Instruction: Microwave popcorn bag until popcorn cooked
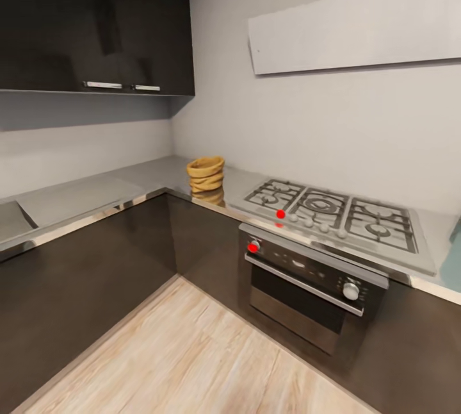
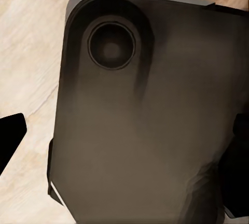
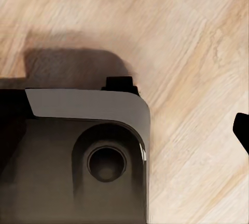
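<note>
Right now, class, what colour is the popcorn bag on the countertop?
Mustard-tan, seen best in the head view: the popcorn bag stands on the grey countertop.

Wrinkled cloth-like popcorn bag on glossy steel-like countertop.

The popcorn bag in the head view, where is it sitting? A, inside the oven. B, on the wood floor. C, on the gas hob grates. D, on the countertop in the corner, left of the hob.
D: the popcorn bag stands on the countertop near the corner, left of the gas hob.

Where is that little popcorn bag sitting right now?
In the head view, the popcorn bag stands upright on the countertop near the inner corner, just left of the gas hob.
</note>
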Robot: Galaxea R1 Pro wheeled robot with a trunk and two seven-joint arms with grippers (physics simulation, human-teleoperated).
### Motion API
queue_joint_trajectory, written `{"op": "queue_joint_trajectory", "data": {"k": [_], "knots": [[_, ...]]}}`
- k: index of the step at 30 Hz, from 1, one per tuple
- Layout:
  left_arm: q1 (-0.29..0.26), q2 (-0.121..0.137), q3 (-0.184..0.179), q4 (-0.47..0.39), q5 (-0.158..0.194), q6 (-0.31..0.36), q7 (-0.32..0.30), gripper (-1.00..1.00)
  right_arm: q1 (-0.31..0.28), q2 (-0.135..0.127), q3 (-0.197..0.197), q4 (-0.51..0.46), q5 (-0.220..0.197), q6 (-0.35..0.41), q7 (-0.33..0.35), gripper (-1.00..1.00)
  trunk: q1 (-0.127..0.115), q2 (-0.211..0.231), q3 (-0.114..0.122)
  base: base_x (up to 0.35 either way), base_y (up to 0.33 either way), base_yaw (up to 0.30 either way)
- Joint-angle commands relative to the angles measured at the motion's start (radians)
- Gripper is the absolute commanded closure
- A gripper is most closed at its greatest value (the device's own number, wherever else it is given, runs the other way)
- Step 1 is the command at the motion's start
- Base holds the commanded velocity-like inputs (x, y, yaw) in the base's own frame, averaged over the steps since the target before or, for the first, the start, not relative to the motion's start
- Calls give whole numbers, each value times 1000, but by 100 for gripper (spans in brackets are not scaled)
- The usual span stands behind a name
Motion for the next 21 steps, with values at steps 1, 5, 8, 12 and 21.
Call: {"op": "queue_joint_trajectory", "data": {"k": [1,5,8,12,21], "knots": [[0,0,0,-1,8,-1,-5,-100,-1,-1,-9,3,10,-6,1,-100,1,0,-1,270,236,0],[0,0,0,-1,7,-1,-5,-100,-1,1,-9,3,10,-7,-2,-100,1,0,-1,270,237,0],[0,0,0,-1,7,-1,-5,-100,-1,2,-9,3,10,-7,-3,-100,1,0,-1,269,237,0],[0,-1,0,-1,7,-1,-4,-100,-1,3,-9,3,10,-7,-4,-100,1,0,-1,270,236,0],[0,-1,0,-1,7,-2,-4,-100,-1,1,-9,3,8,-10,-5,-100,1,0,-1,290,202,0]]}}
